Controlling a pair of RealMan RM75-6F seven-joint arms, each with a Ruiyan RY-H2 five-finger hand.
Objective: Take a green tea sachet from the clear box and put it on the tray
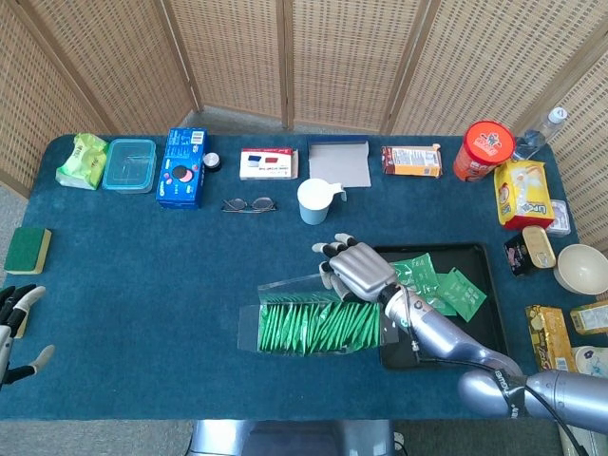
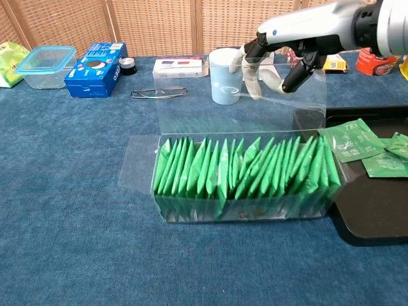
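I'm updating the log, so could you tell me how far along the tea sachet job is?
Done: several green tea sachets already lie on the black tray. In hand: the right hand grips the lid flap of the clear plastic box, raising it; no sachet is held. The left hand waits at the table edge. Left: pick one packed sachet and place it on the tray.
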